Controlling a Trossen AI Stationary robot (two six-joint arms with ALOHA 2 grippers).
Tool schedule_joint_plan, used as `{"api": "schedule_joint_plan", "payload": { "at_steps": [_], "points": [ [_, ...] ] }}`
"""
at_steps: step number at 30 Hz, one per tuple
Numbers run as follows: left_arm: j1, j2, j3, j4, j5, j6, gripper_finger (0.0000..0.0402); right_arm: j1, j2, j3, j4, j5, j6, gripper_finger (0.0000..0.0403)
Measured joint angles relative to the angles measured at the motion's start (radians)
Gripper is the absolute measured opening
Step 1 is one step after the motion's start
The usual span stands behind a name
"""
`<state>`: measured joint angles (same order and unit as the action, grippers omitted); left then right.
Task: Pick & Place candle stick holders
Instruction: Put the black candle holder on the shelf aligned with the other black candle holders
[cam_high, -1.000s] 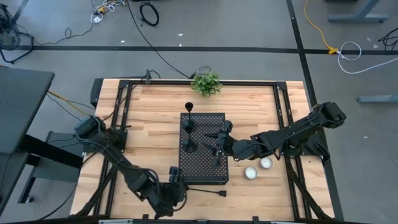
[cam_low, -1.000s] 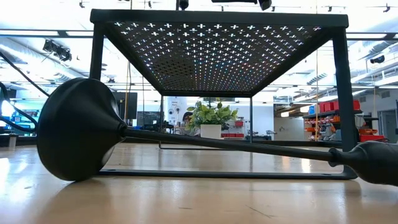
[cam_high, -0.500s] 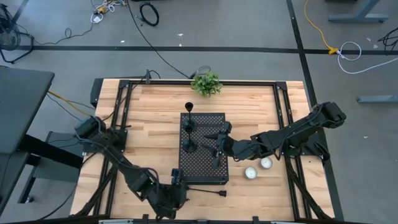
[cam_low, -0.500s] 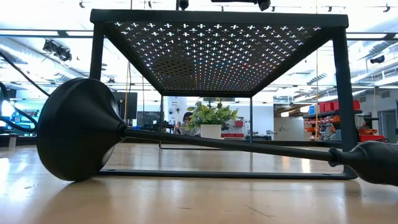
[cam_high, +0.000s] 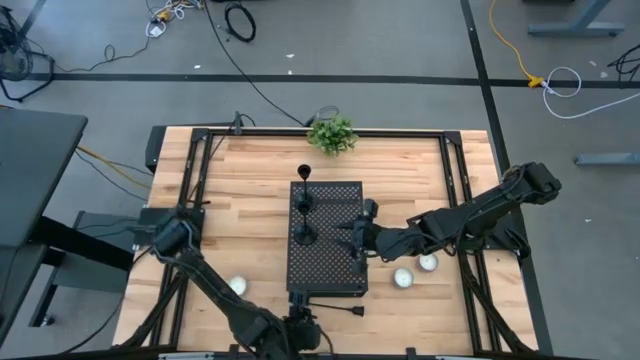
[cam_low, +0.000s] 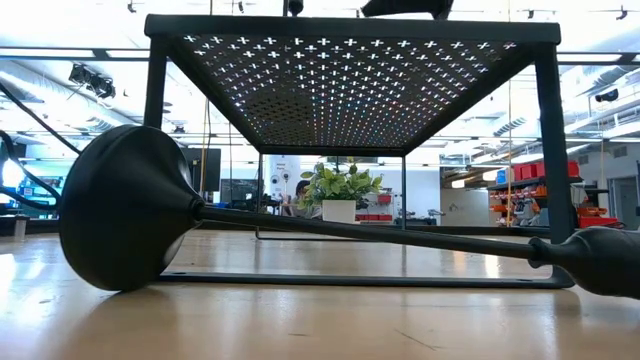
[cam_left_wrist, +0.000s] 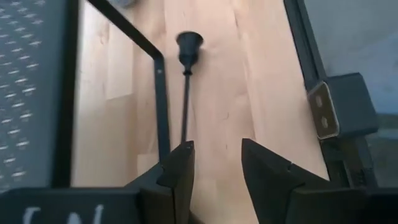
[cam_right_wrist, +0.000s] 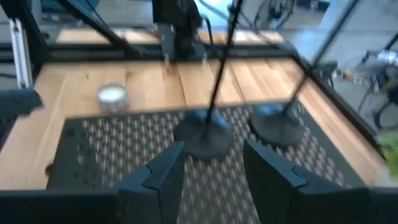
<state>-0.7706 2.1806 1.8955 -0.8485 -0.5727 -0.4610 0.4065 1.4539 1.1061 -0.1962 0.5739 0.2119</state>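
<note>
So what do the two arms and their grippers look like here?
Both arms are dark, jointed, with black cables along the links. The left gripper and right gripper each have two flat, angular dark fingers. White lettering shows on the left wrist body.

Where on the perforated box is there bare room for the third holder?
The box top is bare along its right side and near end, under the right gripper. Its left side is crowded: two upright holders stand there. The third holder lies on the table before the box.
</note>
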Motion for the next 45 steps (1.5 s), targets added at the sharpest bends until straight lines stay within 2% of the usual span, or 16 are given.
{"api": "schedule_joint_plan", "payload": {
  "at_steps": [5, 11, 17, 29, 36, 45],
  "points": [
    [-0.003, 0.078, 0.121, -0.126, -0.008, -0.038, 0.0123, 0.009, -0.075, 0.0, -0.158, -0.001, 0.092, 0.0164],
    [0.036, 0.099, 0.126, -0.187, -0.011, -0.108, 0.0121, 0.016, -0.153, 0.0, -0.241, -0.017, 0.158, 0.0164],
    [0.077, 0.113, 0.125, -0.2, 0.049, -0.118, 0.0121, 0.029, -0.179, 0.0, -0.249, -0.015, 0.165, 0.0164],
    [0.101, 0.133, 0.124, -0.207, 0.105, -0.083, 0.0121, 0.03, -0.179, -0.003, -0.258, -0.014, 0.169, 0.0164],
    [0.106, 0.148, 0.126, -0.222, 0.073, -0.08, 0.0121, 0.03, -0.179, -0.004, -0.256, -0.014, 0.172, 0.0164],
    [0.11, 0.167, 0.129, -0.215, 0.094, -0.071, 0.0121, 0.03, -0.179, -0.005, -0.255, -0.014, 0.172, 0.0164]
  ]
}}
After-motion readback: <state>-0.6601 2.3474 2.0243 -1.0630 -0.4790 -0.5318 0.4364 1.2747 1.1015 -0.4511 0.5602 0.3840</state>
